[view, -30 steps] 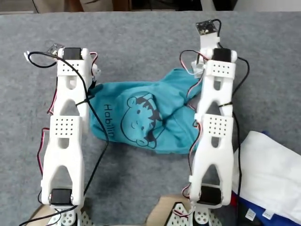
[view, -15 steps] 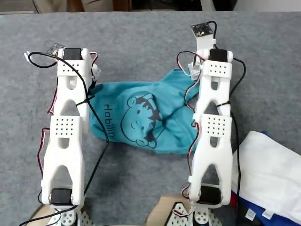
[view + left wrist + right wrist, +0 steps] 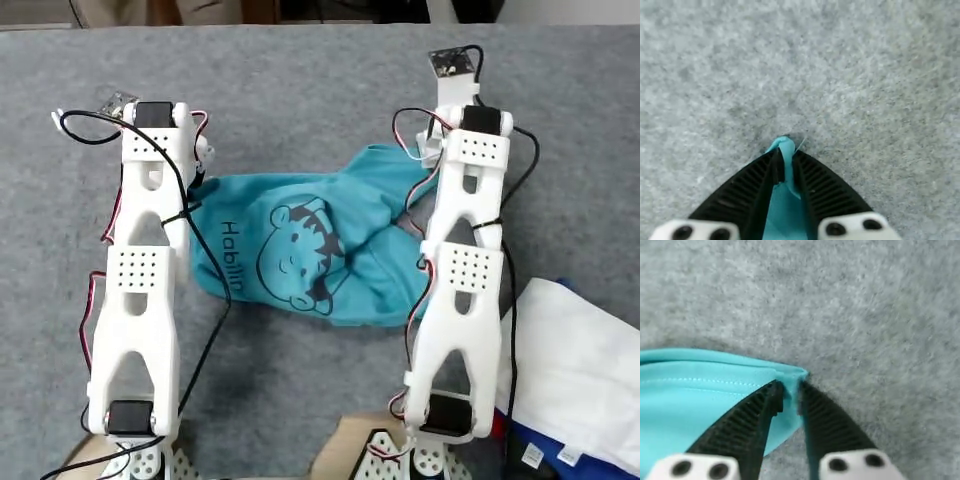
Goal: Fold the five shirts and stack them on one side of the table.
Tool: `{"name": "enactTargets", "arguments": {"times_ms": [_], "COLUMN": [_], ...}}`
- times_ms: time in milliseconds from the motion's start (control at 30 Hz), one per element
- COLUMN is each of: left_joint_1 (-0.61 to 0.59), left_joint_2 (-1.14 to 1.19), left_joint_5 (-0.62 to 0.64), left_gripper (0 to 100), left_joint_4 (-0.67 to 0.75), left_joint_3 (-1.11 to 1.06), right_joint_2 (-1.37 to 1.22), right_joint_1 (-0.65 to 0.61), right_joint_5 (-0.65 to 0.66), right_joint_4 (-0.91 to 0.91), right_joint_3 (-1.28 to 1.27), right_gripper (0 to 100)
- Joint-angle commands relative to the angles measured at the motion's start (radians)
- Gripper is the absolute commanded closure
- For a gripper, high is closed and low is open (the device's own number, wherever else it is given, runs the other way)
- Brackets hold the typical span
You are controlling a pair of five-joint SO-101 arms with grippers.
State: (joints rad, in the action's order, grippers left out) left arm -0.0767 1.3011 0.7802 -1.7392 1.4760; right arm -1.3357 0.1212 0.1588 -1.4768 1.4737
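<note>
Since half a second ago the right arm (image 3: 465,260) has swung a little to the right and its wrist sits slightly nearer; the left arm (image 3: 140,270) has kept its place, and the shirt (image 3: 300,250) lies much as it did.

The grey, felt-like surface (image 3: 300,80) carries everything. The shirt lies at its middle, between the two arms. It is teal, with a dark line drawing of a cartoon face and a row of lettering just left of the face. The cloth is rumpled, not flat: a thick diagonal fold crosses its right part, and its near edge bulges in a curve. Its long axis runs left to right, from one arm to the other. The far right corner is drawn up toward the right wrist. The print lies sideways, the head's top toward the right and the lettering running far to near.

White cloth (image 3: 580,360) lies at the near right edge, well apart from the shirt, with something blue under it.

The left gripper (image 3: 785,165) is clamped on a small pinch of the shirt (image 3: 785,147) at its far left edge, low against the surface. The right gripper (image 3: 790,390) is closing on the hemmed corner of the shirt (image 3: 700,395).
</note>
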Motion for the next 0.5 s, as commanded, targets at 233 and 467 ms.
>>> {"name": "enactTargets", "arguments": {"times_ms": [233, 467], "left_joint_1": [-0.006, -0.006], "left_joint_2": [0.002, 0.002], "left_joint_5": [-0.011, -0.011], "left_gripper": [96, 96], "left_joint_4": [0.003, 0.003], "left_joint_3": [0.018, 0.017], "right_joint_2": [0.044, 0.044], "right_joint_1": [0.013, 0.016], "right_joint_5": [-0.015, -0.015], "right_joint_4": [0.023, 0.028], "right_joint_3": [-0.001, 0.002], "right_gripper": [92.8, 99.3]}}
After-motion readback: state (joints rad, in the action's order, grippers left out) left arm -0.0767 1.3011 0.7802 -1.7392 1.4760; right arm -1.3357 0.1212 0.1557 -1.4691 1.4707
